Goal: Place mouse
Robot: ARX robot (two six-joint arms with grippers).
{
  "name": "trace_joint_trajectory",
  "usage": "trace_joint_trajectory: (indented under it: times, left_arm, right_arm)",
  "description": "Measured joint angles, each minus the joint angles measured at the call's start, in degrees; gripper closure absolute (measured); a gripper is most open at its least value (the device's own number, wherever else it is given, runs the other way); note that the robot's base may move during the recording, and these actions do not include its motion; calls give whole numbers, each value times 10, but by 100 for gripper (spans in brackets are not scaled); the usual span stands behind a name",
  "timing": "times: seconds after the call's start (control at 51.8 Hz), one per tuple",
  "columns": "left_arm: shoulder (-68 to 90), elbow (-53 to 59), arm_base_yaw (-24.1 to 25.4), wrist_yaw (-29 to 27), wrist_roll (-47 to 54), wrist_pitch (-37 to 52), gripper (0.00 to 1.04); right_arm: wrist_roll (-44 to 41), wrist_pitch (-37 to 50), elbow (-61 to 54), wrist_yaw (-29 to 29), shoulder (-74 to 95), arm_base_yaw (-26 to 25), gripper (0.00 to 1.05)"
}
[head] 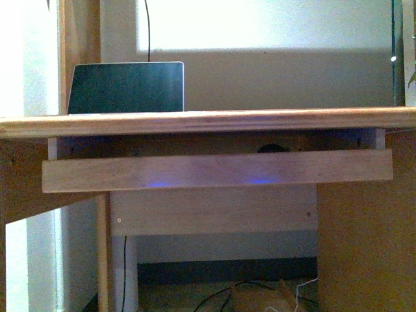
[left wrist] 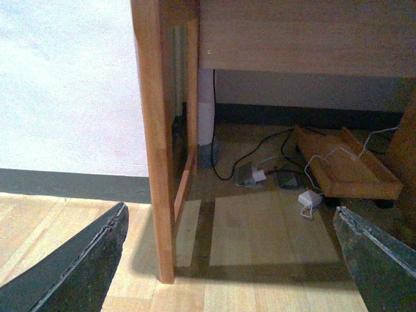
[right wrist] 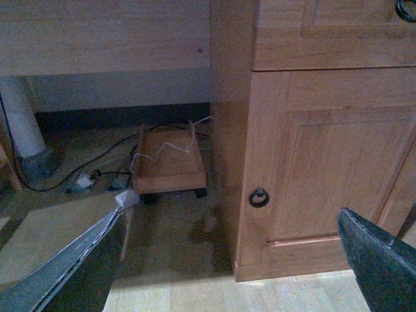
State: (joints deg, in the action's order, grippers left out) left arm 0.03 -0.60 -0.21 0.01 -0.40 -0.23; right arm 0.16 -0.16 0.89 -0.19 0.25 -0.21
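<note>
Only the front view showed the desk top [head: 208, 121], the laptop [head: 127, 88] standing open at 10 o'clock, and the pull-out tray [head: 214, 171] beneath the desk top. On that tray, toward 3 o'clock from frame centre, the mouse [head: 272, 148] appeared as a dark rounded hump, its lower part hidden behind the tray's front rail.

The left wrist view showed the left gripper [left wrist: 229, 209], jaws wide apart with nothing between them, facing a desk leg [left wrist: 156, 143], cables [left wrist: 214, 130] and a wooden wheeled trolley [left wrist: 348, 175] on the floor. The right wrist view showed the right gripper [right wrist: 229, 210], jaws likewise spread and empty, facing the same trolley and a cabinet door [right wrist: 325, 169] with a ring pull [right wrist: 259, 197].

The mouse lay in neither jaw gap and appeared in neither wrist view.
</note>
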Motion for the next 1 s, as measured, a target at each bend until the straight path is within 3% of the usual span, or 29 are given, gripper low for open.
trace_joint_trajectory:
  times: [0.656, 0.791, 0.829, 1.003]
  left_arm:
    - [0, 0, 0, 0, 0, 0, 8]
    - [80, -29, 0, 84, -37, -65, 8]
    - [130, -29, -7, 77, -26, -40, 8]
    - [442, -54, 51, 60, 151, 244, 8]
  right_arm:
    - [0, 0, 0, 0, 0, 0, 7]
    - [0, 0, 0, 0, 0, 0, 7]
    - [0, 0, 0, 0, 0, 0, 7]
    - [0, 0, 0, 0, 0, 0, 7]
